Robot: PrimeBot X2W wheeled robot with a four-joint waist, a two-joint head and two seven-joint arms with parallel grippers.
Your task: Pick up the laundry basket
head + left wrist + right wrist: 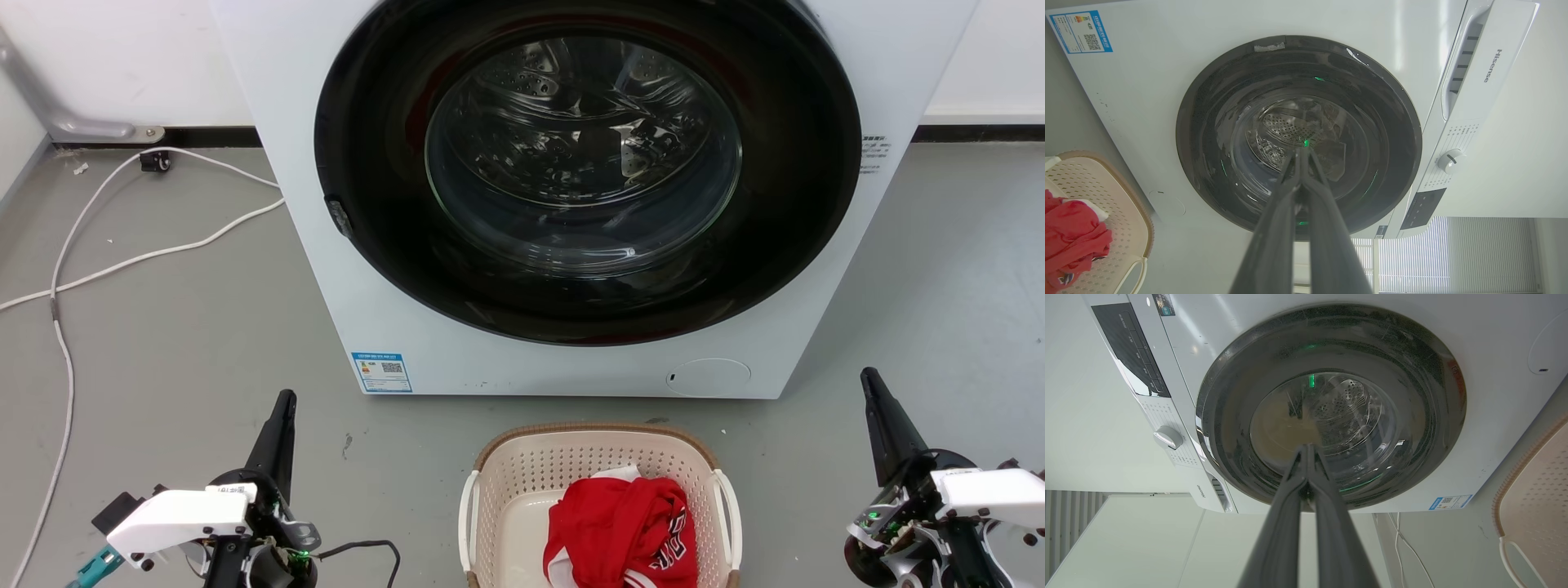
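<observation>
The cream laundry basket (522, 469) with a brown woven rim sits on the floor at the bottom centre of the head view, directly before the washing machine. It holds a red garment (624, 531), and white handles run along both sides. My left gripper (284, 402) is shut, well to the basket's left, fingers pointing at the machine. My right gripper (869, 377) is shut, far off to the basket's right. In the left wrist view the basket (1114, 196) lies at the lower left, beyond the shut gripper (1301, 149). The basket (1531, 490) lies at the right edge of the right wrist view, gripper (1307, 446) shut.
A white front-loading washing machine (408, 310) with its round dark glass door (588, 163) shut stands just behind the basket. White cables (61, 343) trail over the grey floor at the left. Bare grey floor lies between each gripper and the basket.
</observation>
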